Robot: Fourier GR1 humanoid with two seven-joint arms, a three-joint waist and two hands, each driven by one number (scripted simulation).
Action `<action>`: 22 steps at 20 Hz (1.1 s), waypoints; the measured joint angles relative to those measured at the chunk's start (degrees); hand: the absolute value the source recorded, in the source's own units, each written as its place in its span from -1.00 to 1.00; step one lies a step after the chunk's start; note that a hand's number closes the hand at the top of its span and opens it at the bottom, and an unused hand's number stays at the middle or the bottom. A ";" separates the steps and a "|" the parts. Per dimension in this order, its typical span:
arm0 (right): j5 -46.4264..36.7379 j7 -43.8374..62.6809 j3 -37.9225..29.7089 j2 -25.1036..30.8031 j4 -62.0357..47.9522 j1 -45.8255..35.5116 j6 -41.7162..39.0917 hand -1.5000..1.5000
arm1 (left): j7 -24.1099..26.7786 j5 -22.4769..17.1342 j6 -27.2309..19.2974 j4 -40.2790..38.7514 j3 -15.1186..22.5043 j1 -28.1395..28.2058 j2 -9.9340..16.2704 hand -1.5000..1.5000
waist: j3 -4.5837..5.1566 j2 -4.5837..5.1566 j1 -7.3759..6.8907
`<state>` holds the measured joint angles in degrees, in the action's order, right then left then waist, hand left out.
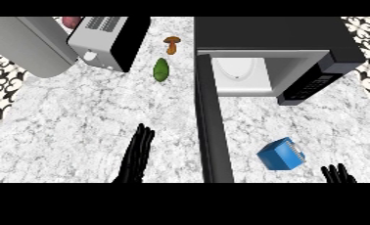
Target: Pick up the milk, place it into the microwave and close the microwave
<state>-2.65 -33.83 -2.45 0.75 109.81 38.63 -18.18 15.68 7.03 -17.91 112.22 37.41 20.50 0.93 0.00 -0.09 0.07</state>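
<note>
Both of my hands are low at the near edge of the marble counter (pixel 86 121). My left hand (pixel 136 156) has straight fingers, held together, and it holds nothing. Of my right hand (pixel 337 174) only the fingertips show, straight and a little apart. Near it, to its left, stands the blue milk carton (pixel 283 154), tilted, in front of the microwave (pixel 289 57), beside its open door (pixel 211 121).

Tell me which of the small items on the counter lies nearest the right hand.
The blue milk carton, just up-left of the right hand. The green vegetable and brown mushroom lie far off, beyond the open microwave door.
</note>
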 measured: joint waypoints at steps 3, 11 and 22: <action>-0.92 0.27 -0.66 -0.31 -2.99 -3.57 1.52 -1.00 | 0.91 -1.51 0.21 -0.54 0.04 0.05 0.81 -1.00 | -0.01 0.03 -0.05; -3.19 -4.30 -5.19 1.09 -18.16 -14.46 4.48 -1.00 | 4.08 -6.10 2.35 0.26 -1.39 2.70 5.08 -1.00 | -0.01 0.06 -0.29; -7.52 -11.24 -8.38 1.52 -36.89 -27.54 12.89 -1.00 | 6.61 -13.16 6.31 3.40 -6.52 6.01 10.85 -1.00 | -0.01 0.08 -0.39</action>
<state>-10.16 -45.07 -10.83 2.27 72.92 11.08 -5.29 22.29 -6.13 -11.59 115.62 30.89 26.51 11.79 -0.01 -0.01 -0.31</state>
